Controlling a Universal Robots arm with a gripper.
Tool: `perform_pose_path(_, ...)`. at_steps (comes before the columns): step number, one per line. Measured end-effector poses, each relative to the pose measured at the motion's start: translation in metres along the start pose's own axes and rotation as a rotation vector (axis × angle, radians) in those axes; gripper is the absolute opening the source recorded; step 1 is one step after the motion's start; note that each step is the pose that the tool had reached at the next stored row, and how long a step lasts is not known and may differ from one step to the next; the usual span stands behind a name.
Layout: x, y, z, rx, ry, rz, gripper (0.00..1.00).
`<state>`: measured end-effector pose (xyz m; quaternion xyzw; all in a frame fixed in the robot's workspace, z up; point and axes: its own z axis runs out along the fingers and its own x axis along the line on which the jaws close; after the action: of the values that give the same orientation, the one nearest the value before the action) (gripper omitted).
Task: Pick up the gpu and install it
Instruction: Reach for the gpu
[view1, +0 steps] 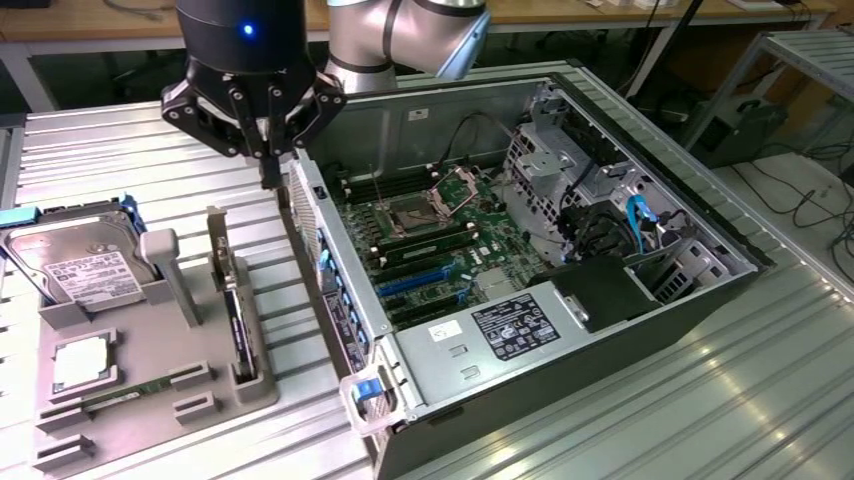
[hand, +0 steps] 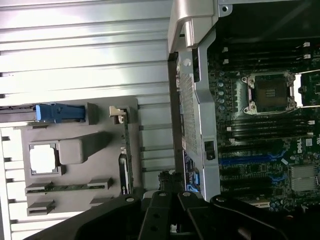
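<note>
One claw (view1: 272, 172), pressed together, over ribbed metal table (view1: 147, 150); gpu (view1: 240, 320) upright in grey tray (view1: 140, 345).

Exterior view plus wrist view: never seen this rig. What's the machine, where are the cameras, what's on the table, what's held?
The exterior view comes from a camera off the arm. The wrist view comes from a camera on the arm's wrist and looks down past the gripper. The machine is a Universal Robots arm with a gripper. The gripper hangs about where a grey parts tray meets an open computer case. The tray holds a hard drive, a square processor chip, a green memory stick and the gpu, which stands on edge in its slot. The gpu is not picked up yet.
</note>
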<state>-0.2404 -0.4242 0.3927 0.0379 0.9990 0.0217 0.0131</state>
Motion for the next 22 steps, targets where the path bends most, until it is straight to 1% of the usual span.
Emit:
perform_pose_path(6, 0.007, -0.0054, 0.0001, -0.0001, 0.0000, 0.000, 0.11)
perform_pose_path(11, 0.013, -0.0062, 0.0002, -0.0002, 0.0000, 0.000, 0.11)
perform_pose_path(14, 0.024, -0.0086, 0.0001, -0.0009, 0.0001, 0.000, 0.11)
perform_pose_path(22, 0.043, -0.0138, -0.0003, -0.0013, 0.0001, 0.000, 0.11)
